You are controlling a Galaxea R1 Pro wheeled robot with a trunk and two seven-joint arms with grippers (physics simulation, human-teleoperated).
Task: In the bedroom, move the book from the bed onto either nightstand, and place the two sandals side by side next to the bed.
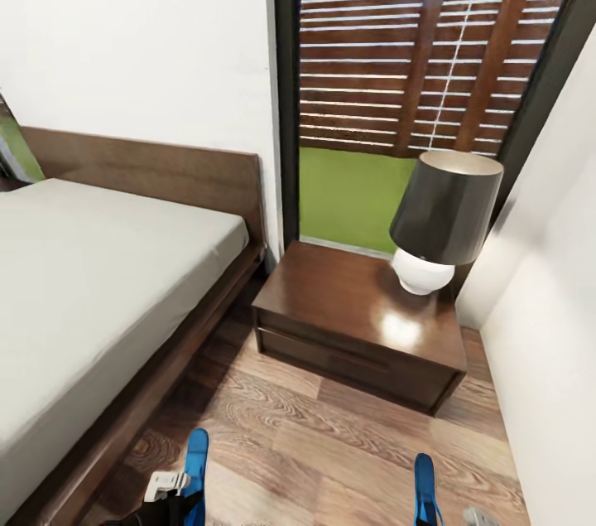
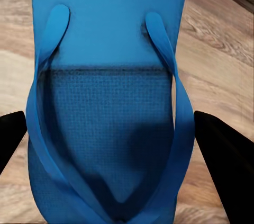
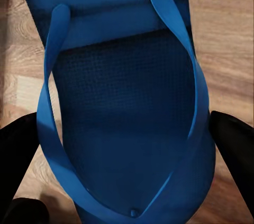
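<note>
Two bright blue sandals show at the bottom of the head view, the left sandal close to the bed's frame and the right sandal further right over the plank floor. My left gripper is shut on the left sandal, one black finger on each side of its sole. Likewise, my right gripper is shut on the right sandal. The bed with its pale mattress lies at the left. A dark brown nightstand stands beside its headboard. The book is out of view.
A lamp with a dark shade and white base stands on the nightstand's right rear corner. Behind it is a tall window with wooden slats. A white wall closes the right side. Wood floor runs between bed and wall.
</note>
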